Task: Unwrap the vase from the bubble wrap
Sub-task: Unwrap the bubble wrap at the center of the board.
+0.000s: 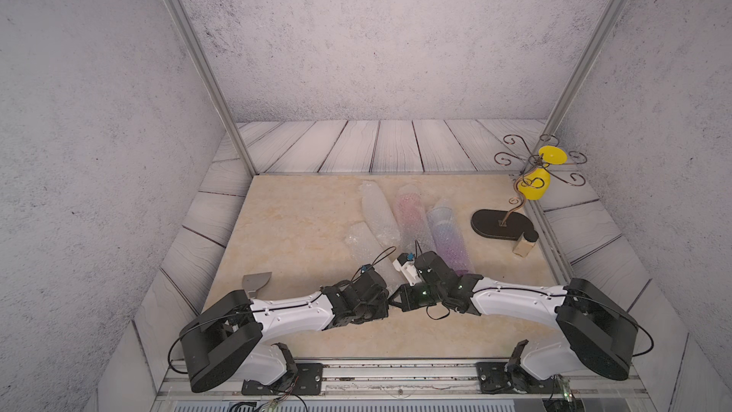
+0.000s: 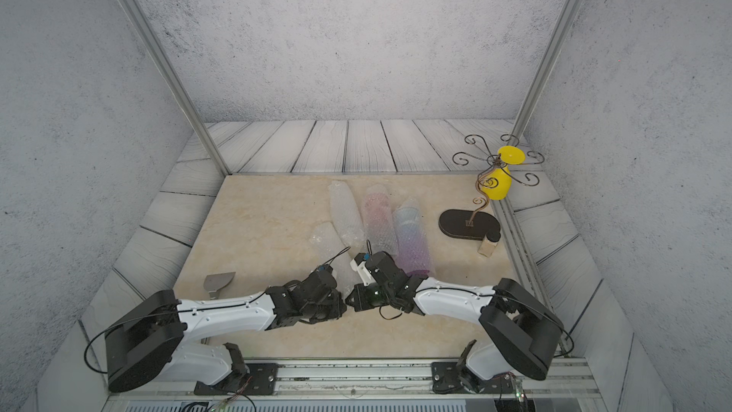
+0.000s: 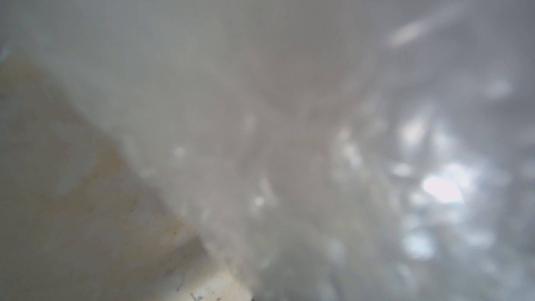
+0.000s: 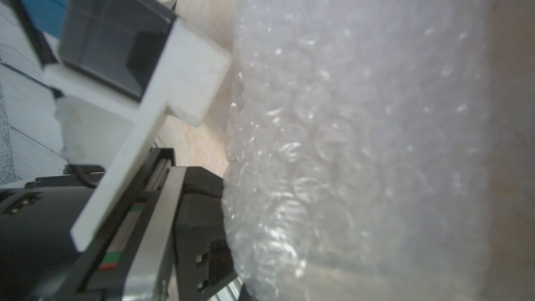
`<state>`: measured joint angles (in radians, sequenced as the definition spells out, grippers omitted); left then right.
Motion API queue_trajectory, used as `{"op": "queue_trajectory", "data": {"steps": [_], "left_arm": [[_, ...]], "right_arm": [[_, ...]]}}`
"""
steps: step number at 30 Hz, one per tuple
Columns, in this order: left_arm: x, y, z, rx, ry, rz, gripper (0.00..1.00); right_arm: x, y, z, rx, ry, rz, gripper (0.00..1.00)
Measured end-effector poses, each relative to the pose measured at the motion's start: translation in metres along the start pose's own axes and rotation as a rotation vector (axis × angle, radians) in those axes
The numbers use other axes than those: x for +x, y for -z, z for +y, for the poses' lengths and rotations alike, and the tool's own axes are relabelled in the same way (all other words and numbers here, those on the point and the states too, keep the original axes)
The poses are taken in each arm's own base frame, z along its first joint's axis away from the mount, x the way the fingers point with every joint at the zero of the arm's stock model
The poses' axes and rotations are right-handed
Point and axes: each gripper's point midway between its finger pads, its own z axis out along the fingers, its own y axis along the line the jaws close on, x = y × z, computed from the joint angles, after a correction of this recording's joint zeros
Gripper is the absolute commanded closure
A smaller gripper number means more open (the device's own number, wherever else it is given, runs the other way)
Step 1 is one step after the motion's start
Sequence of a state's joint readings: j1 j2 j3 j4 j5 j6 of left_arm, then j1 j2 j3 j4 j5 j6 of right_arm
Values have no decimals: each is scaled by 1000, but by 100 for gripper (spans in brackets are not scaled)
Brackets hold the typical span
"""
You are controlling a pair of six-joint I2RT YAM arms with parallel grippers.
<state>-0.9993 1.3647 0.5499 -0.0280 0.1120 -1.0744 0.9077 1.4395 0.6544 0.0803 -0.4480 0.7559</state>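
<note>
Several rolls of bubble wrap lie on the beige table [image 1: 301, 231] in both top views. A pink shape shows through one roll [image 1: 412, 216] and a purple-blue shape through another [image 1: 449, 231]; a third [image 1: 378, 212] looks colourless. A fourth clear roll [image 1: 366, 249] [image 2: 328, 243] runs toward the near edge, and whether a vase is inside it cannot be told. My left gripper [image 1: 386, 295] and right gripper [image 1: 397, 300] meet tip to tip at its near end, both shut on the bubble wrap [image 4: 333, 140]. Blurred wrap [image 3: 347, 169] fills the left wrist view.
A metal scraper [image 1: 257, 283] lies near the left arm. At the right stand a wire jewellery stand on a black oval base [image 1: 501, 223] and a small black-capped bottle [image 1: 525, 245]. Something yellow hangs on the stand, by the frame post.
</note>
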Motion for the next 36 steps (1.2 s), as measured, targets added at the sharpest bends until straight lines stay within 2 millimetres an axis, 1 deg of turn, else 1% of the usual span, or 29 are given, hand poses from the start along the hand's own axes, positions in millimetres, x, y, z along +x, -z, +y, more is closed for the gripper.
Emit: {"op": "queue_trajectory", "data": {"steps": [4,6,12,14,18,20,25,26,27,30,33,36], "left_arm": [[2,3,1,13,-5,-3,100],[2,8,2,26,-7,-11,100],[4,36,10,37,1,-52,100],[5,46,18,21,8,-68,100],[11,61,46,-51,26,-91,100],[12,68,53,-69,31,-105,100],[11,80,63,-96,38,-133,100],[11,81,65,-104,40,-135,100],[12,81,67,-112,40,-133,100],[14,82,74,-146,39,-126,100],[18,84,84,-187,31,-113,100],[21,83,86,-198,24,-94,100]], "right_arm": [[1,0,-1,-1,0,0,100],[2,1,1,-5,3,-2,100],[-1,9,9,-25,20,-33,100],[-1,8,11,-32,19,-37,100],[0,8,11,-42,3,-43,100],[-1,7,12,-48,-1,-46,100],[-4,7,16,-66,-7,-63,100],[-3,7,15,-65,-10,-63,98],[-2,7,14,-64,-14,-63,93],[5,6,5,-43,-37,-48,71],[14,4,-11,9,-65,-31,62],[19,5,-19,47,-74,-23,59]]}}
